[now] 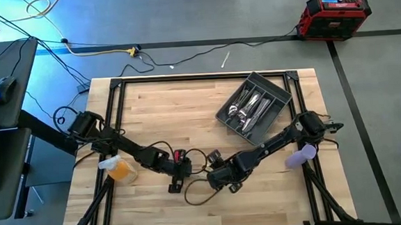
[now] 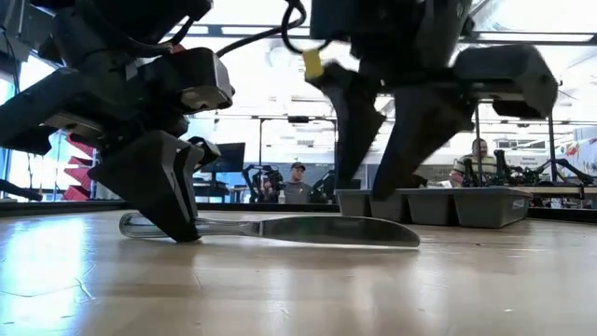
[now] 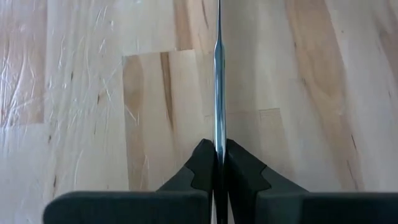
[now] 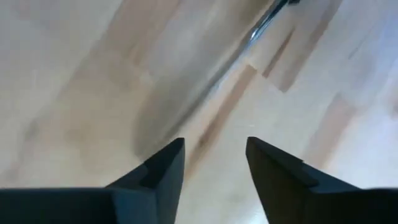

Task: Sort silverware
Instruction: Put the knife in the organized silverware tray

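Left gripper [image 3: 219,171] pinches the slim shiny silver table knife [image 2: 280,228] by its handle; the knife is on edge, just at the pale wood table [image 1: 158,108] top, well short of the dark grey compartmented plastic tray [image 1: 283,95]. Right gripper [image 4: 214,163], jaws spread, hovers over the blade, probably just clear. Lift level, keep grip firm, carry toward the tray's knife slot.

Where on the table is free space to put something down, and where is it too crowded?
Free: the bare wood along the far-left of the table, beside the grey tray, and the near-right corner. Crowded: the near middle, where the left gripper pinches a knife and the right gripper stands open close by.
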